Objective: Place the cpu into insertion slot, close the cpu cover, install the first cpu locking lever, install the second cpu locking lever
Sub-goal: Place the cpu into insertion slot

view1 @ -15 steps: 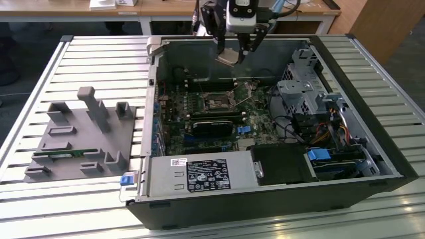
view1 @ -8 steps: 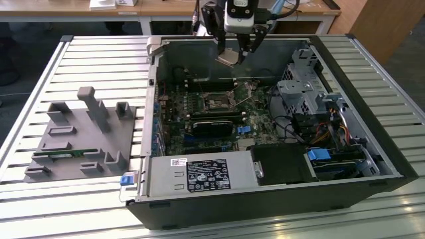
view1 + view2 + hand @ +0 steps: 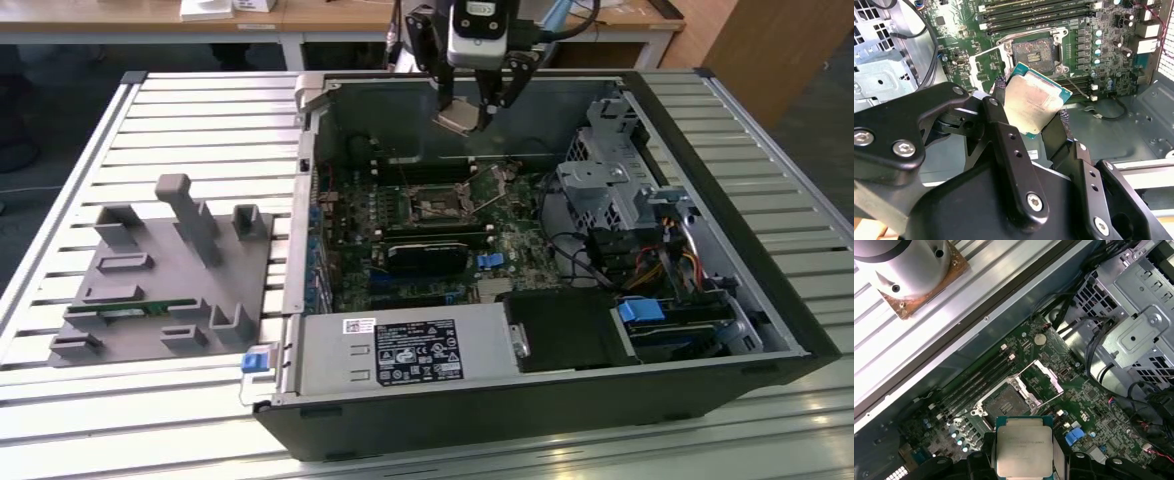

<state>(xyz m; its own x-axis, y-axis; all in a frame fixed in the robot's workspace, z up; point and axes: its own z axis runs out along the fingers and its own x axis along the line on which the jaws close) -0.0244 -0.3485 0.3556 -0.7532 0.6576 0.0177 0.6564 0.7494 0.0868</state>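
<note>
A slatted metal worktop [image 3: 174,110] carries an open computer case [image 3: 747,300]. In the exterior view a grey holder tray [image 3: 160,290] sits at its nine o'clock. The pincer [image 3: 469,112] grips the cpu [image 3: 457,119] by two edges, in the air at twelve o'clock of the bare insertion slot [image 3: 437,209]. The cpu cover [image 3: 1051,376] stands raised. A drive cage [image 3: 607,185] crowds three o'clock.

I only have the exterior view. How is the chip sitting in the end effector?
Observer: In the second wrist view the chip is pinched at opposite sides in the end effector, tilted.
Operator: Is the socket empty?
Observer: Yes. In the first wrist view the socket shows a bare dark centre.
Operator: And the cover?
Observer: The cover stands flipped open beside the socket.
</note>
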